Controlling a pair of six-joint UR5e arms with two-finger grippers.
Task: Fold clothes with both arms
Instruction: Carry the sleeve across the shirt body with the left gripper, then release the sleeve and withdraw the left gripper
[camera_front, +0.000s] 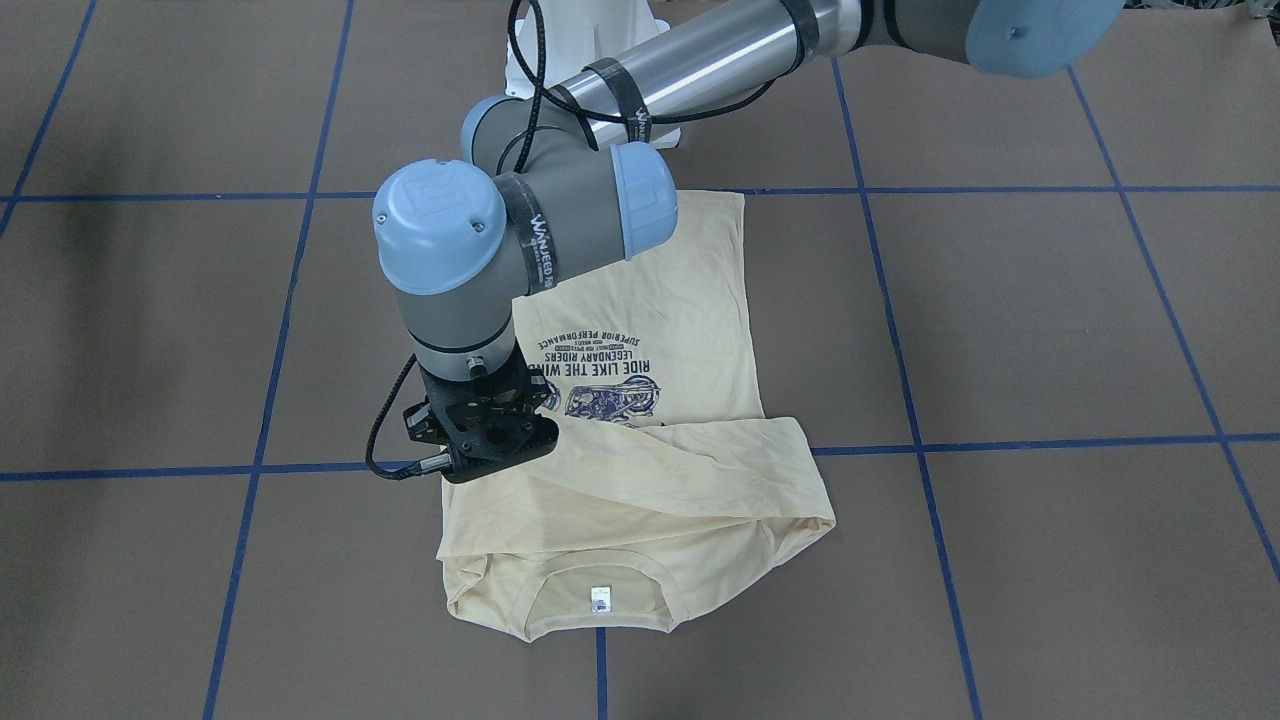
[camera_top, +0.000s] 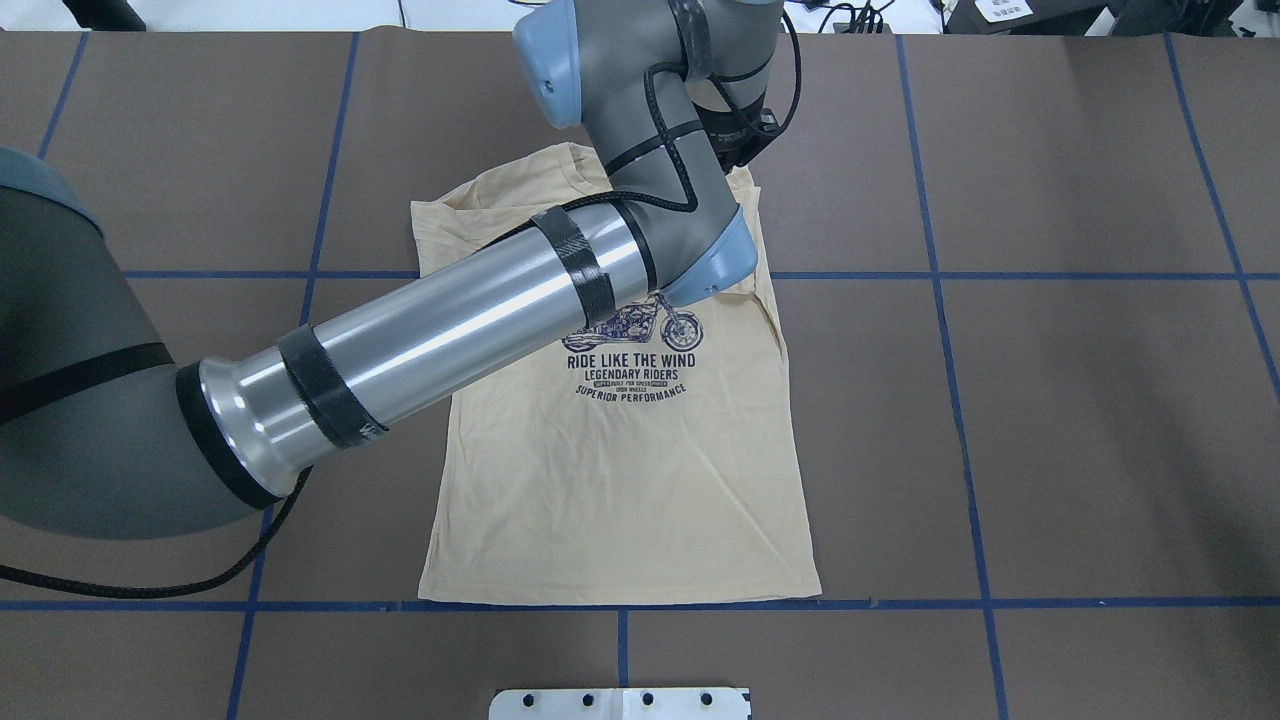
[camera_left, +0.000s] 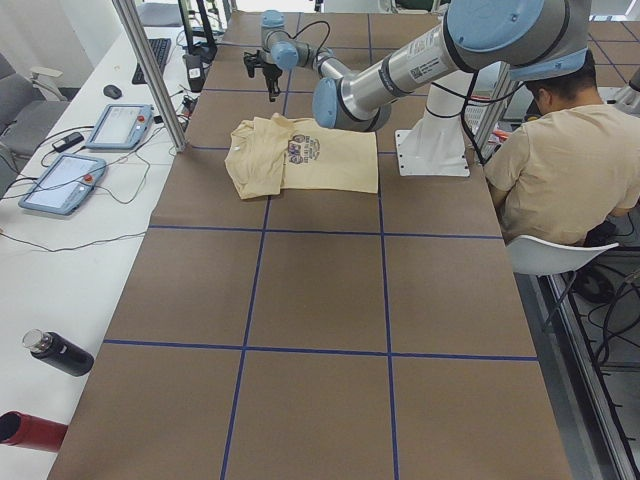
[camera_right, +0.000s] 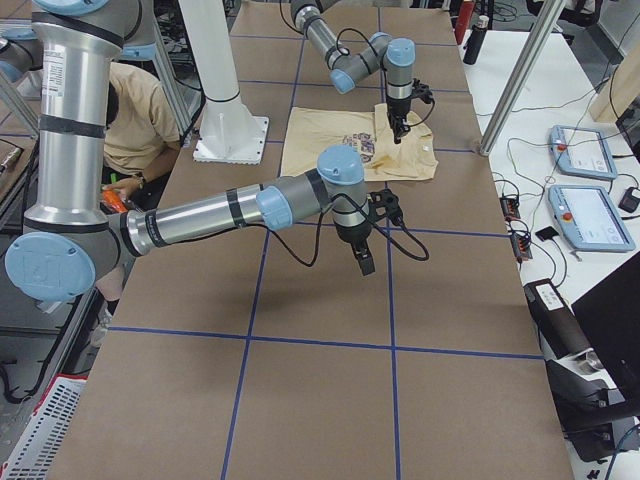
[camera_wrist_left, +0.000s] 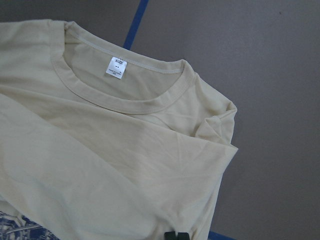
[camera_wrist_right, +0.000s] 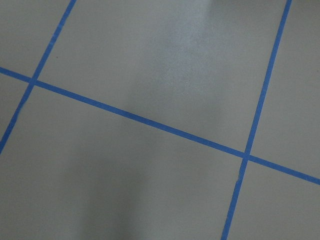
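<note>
Closest to the robot's base, the white pedestal plate (camera_top: 620, 703) sits at the edge of the table (camera_top: 1050, 420). Just beyond it is the hem of the cream-yellow shirt (camera_top: 620, 500), which lies flat, print side up, across a blue tape line (camera_top: 1000, 275). Further out, the navy print (camera_top: 632, 365) shows a motorcycle over "RIDE LIKE THE WIND", "LEGENDARY RIDERS" and "SUPERIOR PERFORMANCE"; one small line between these is too fine for me to read.

The left arm (camera_top: 450, 330) reaches over the shirt from the robot's left and blocks my overhead view of the chest and collar. On the front camera I see a sleeve (camera_front: 690, 470) folded across the chest, covering the top of the motorcycle. The collar is at the far end, and the top line of its white neck label (camera_wrist_left: 116, 67) looks like "SIZE".

The left hand (camera_front: 490, 440) points down at the edge of the folded cloth on the robot's right side. Its own wrist hides the fingers from above, but it is nearly closed and holds nothing. A black strap (camera_front: 540, 250) on that wrist has white lettering that starts "WANJEED".

The right hand (camera_right: 363, 262) hangs over bare table, well apart from the shirt, and I can't tell whether it is open or closed.

Off the table, a person (camera_left: 550, 160) sits beside the pedestal. A white side table (camera_left: 60, 260) carries a pendant (camera_left: 118, 126), a second pendant (camera_left: 62, 182), a black bottle (camera_left: 58, 353) and a red bottle (camera_left: 22, 428).
</note>
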